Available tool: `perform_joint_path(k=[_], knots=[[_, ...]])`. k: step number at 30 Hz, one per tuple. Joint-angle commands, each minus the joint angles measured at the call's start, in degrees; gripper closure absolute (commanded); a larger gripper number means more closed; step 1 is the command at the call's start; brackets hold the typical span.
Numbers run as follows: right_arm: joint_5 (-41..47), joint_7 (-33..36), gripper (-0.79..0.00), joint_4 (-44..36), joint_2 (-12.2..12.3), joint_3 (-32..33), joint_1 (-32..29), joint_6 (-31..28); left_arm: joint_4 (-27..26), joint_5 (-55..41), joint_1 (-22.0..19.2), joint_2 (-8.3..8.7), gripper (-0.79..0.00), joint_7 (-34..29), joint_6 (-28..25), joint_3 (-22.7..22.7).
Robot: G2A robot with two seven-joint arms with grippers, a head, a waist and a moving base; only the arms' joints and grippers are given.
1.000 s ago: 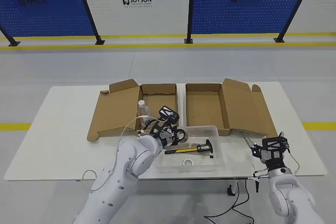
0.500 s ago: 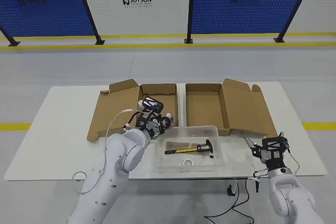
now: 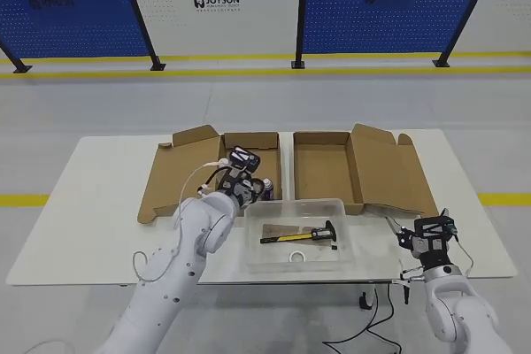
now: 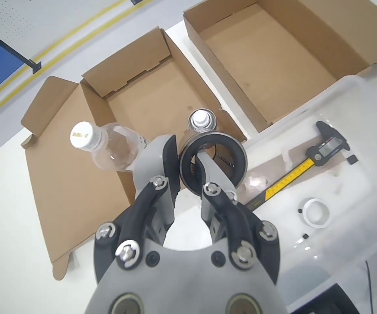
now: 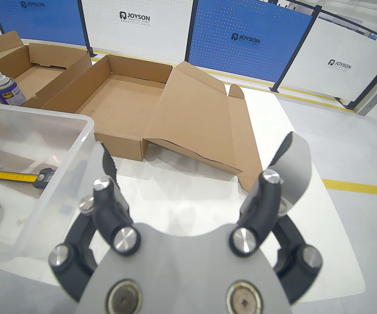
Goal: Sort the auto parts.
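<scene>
My left gripper (image 4: 185,155) is shut on a black bearing ring (image 4: 222,147), one finger inside the ring and one outside. It hangs over the near edge of the left cardboard box (image 3: 264,142), beside the spray can (image 4: 201,119) and the clear water bottle (image 4: 110,147) that stand in the box. The clear plastic bin (image 3: 336,205) in front holds a yellow-and-black caliper (image 3: 301,236) and a white ring (image 3: 296,257). At the table's front right, my right gripper (image 5: 196,161) stands open with nothing between its fingers; in the top view this gripper (image 3: 429,234) sits right of the bin.
The right cardboard box (image 3: 323,173) has nothing in it, and its lid lies open to the right (image 3: 385,168). The left box's lid (image 3: 181,177) lies open to the left. A few small black bits (image 4: 352,159) lie in the bin.
My left gripper has lifted the bearing ring out of the bin and carried it back and left to the left box. The right arm has kept still.
</scene>
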Motion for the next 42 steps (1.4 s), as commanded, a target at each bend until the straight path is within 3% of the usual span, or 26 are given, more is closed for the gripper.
perform_joint_path(k=[1, 42], knots=[[0.0, 0.0, -0.785, 0.0, 0.0, 0.0, 0.0, 0.0, 1.3, 0.8, -0.7, -0.18, 0.000, 0.2, 0.5, 0.7], [0.0, 0.0, -0.785, 0.0, 0.0, 0.0, 0.0, 0.0, 26.7, 0.1, -12.6, -3.54, 0.000, 4.7, -0.9, 6.6]])
